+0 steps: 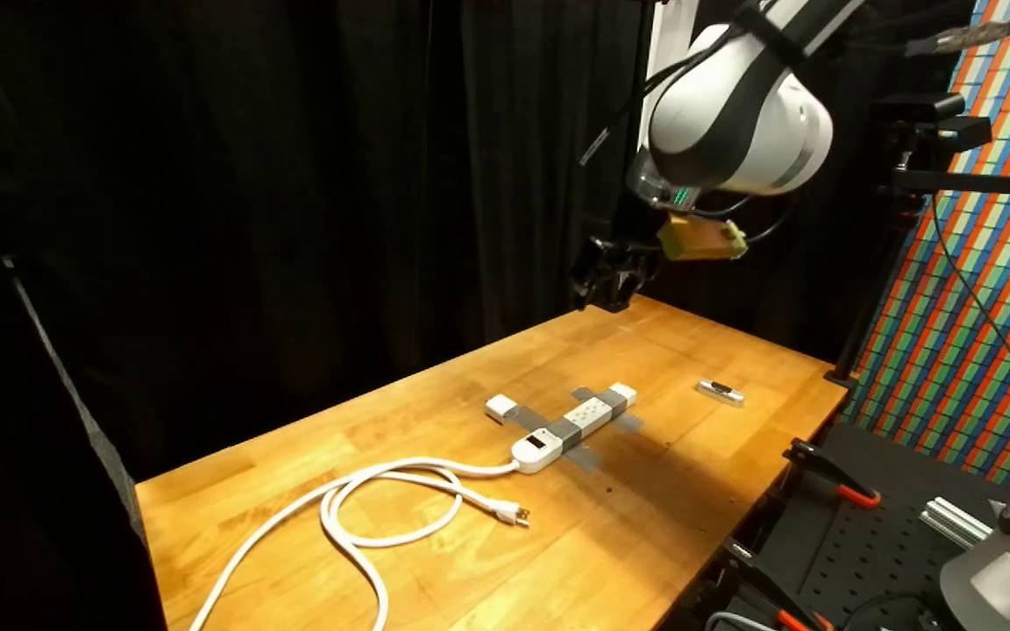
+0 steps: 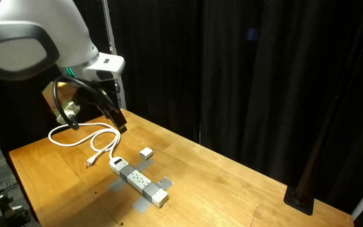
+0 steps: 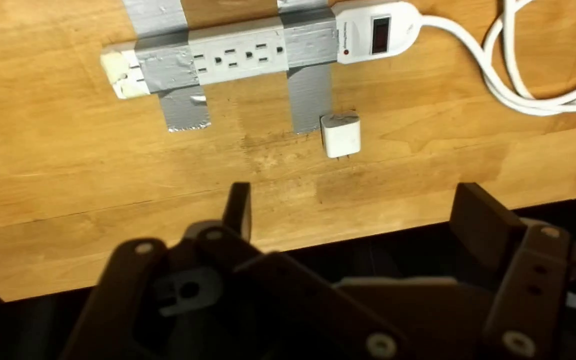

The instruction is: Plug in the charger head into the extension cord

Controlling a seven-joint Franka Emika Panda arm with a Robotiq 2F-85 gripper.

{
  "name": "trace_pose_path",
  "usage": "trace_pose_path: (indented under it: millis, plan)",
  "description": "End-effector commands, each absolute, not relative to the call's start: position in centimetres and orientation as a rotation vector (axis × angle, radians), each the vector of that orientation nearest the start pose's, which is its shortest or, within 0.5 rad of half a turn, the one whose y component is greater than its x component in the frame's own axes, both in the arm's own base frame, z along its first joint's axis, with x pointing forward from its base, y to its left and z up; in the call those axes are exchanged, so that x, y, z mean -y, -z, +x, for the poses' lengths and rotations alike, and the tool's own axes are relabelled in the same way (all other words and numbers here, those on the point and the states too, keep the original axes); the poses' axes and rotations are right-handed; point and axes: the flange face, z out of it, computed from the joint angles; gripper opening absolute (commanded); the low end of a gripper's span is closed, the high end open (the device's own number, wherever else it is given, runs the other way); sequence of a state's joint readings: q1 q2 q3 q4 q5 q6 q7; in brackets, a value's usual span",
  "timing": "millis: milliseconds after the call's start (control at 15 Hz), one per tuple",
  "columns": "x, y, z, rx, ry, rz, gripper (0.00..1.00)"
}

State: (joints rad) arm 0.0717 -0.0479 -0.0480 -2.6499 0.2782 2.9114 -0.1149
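Wooden table [image 2: 200, 189] — extension cord [image 3: 245, 44] taped down | black curtains [image 1: 295, 219] behind | claw [image 3: 353, 210] spread wide

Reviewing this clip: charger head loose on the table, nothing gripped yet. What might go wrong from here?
The prongs of the charger head point away from the extension cord, whose sockets face up; gripped as it lies, it would likely need turning.
A tape strip ends close beside the charger head, so the open tool might catch it when closing.
Those sockets are small; slight misalignment could block the prongs.
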Motion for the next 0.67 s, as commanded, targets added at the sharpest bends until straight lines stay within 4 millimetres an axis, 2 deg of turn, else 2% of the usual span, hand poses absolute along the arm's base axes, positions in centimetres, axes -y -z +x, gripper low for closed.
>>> trace_pose_path:
  millis: [0, 133, 267, 600]
  plan:
    - [-1.1, -21.8, 47.3, -0.094, 0.513, -3.073, 1.0]
    - [-0.9, -17.9, 48.0, -0.018, 0.49, -3.131, 1.0]
    - [-1.8, -15.7, 49.6, -0.01, 0.435, -3.147, 1.0]
    - [-6.2, -13.8, 53.4, -0.026, 0.263, -3.102, 1.0]
